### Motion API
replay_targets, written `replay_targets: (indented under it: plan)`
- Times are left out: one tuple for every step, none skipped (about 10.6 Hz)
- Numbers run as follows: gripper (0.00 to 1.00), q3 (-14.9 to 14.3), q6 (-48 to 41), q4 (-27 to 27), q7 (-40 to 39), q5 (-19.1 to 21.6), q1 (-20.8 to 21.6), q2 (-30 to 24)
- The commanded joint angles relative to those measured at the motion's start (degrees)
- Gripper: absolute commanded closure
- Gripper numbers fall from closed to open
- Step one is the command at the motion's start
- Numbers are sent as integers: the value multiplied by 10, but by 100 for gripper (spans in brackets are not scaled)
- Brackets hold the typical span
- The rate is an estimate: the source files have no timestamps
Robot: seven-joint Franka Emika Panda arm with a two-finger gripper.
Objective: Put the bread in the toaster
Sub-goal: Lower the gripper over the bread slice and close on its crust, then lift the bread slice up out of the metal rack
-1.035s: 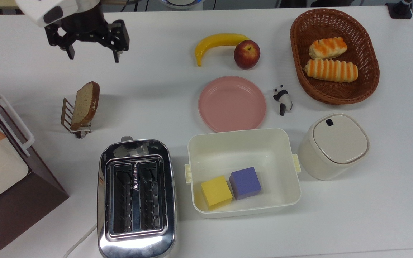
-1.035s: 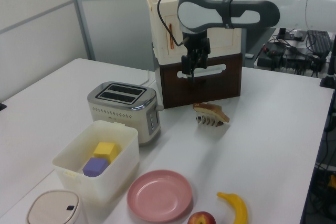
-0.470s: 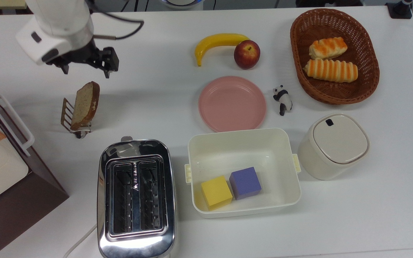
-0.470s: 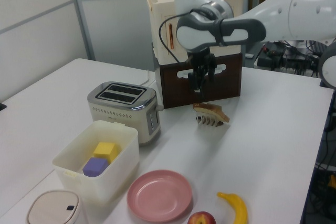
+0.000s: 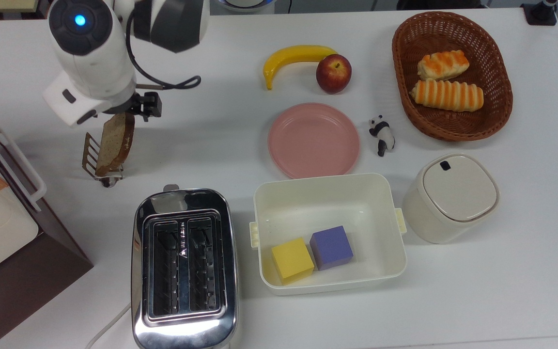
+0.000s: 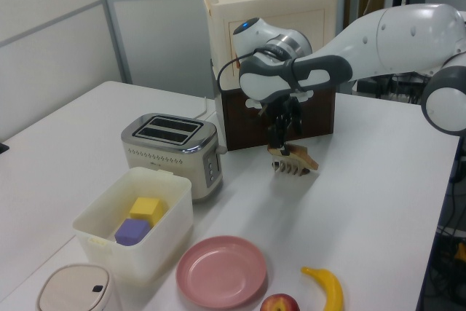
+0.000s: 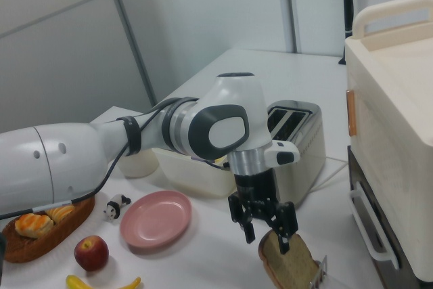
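I see my fingers spread apart, one on each side of the top edge of the bread; whether they touch it I cannot tell. My gripper sits right at that rounded crust. A second ago it hung well above and toward the table's far edge in the top view; now it has come down and across until it is over the slice, and the arm's white wrist covers the spot in the top view. The bread itself has not moved: it leans upright in the small wire rack, near the table's left edge in the top view. The toaster stands at the near edge in the top view, both slots dark, just below the rack and apart from it. Left of the rack stands the cream-and-brown cabinet. To the right of the toaster is the white bin with a yellow block and a purple block. Beyond that, the pink plate, banana, apple, panda figure, wicker basket with two striped rolls, and the lidded cream canister.
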Motion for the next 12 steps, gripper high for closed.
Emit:
replay_targets:
  plan:
    - [55, 1, 11, -8, -11, -17, 3, -6]
    - [75, 1, 11, -7, -11, -16, 1, -6]
    - [86, 1, 11, -5, -11, -17, 1, -7]
    - [92, 1, 10, -5, -11, -18, 2, -8]
    - [98, 1, 10, -5, -11, -18, 2, -9]
    - [100, 1, 9, -5, -9, -18, 3, -10]
    - [100, 1, 8, -3, -9, -18, 3, -11]
    - [100, 1, 7, -3, -9, -18, 3, -14]
    - [100, 1, 7, -2, -8, -19, 3, -20]
    - [100, 1, 7, -2, -9, -21, 2, -25]
    - [100, 0, 7, 0, -10, -33, 2, -31]
    - [100, -1, 6, 16, -14, -37, 0, -36]
